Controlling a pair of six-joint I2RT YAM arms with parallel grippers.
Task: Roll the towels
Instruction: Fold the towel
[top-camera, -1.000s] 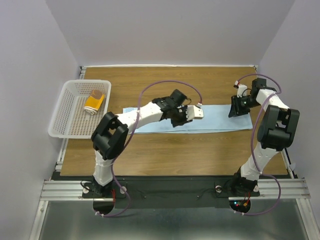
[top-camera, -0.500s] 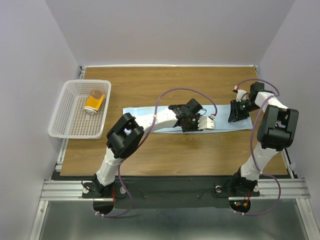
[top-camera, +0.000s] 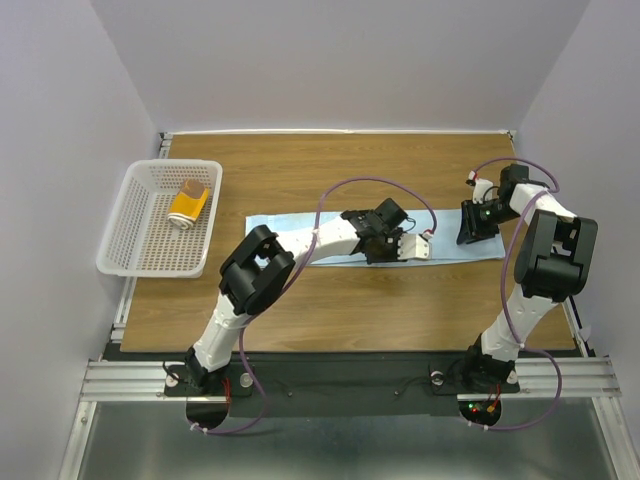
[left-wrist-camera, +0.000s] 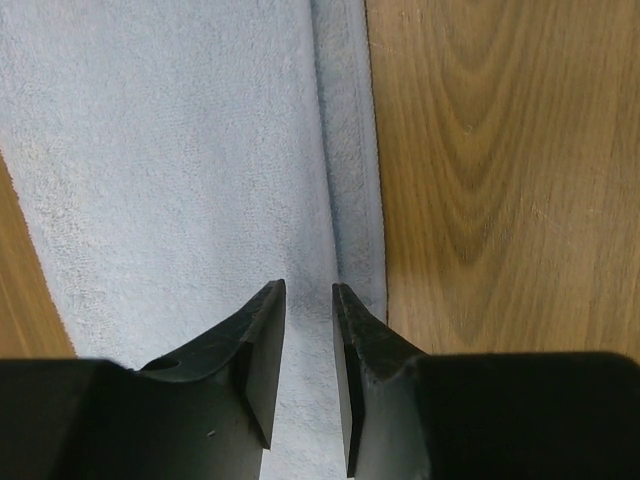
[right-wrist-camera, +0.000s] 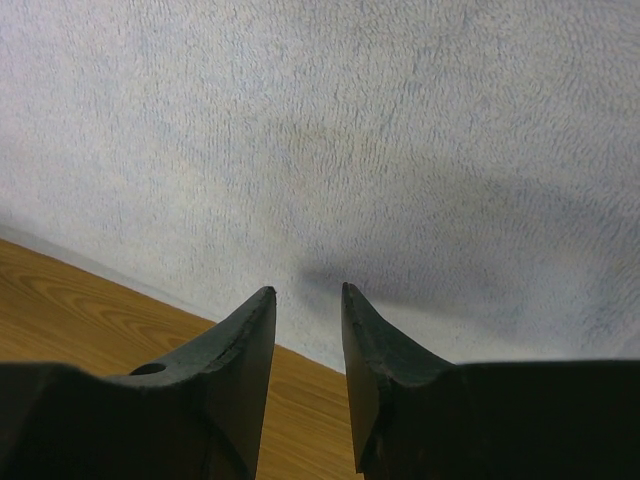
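Note:
The light blue towel lies flat and stretched out across the middle of the wooden table. My left gripper hovers over its front edge, right of centre. In the left wrist view the left gripper is open by a narrow gap with nothing between its fingers, just inside the hem of the blue towel. My right gripper sits at the towel's right end. Seen from the right wrist, the right gripper is narrowly open and empty over the blue towel. The mustard-yellow towel lies rolled in the basket.
A white perforated basket stands at the left edge of the table. Bare wood lies in front of and behind the blue towel. Grey walls close off the back and both sides.
My left arm has reached further right and toward the towel's front edge, then nearly stopped. My right gripper shifted slightly at the towel's right end.

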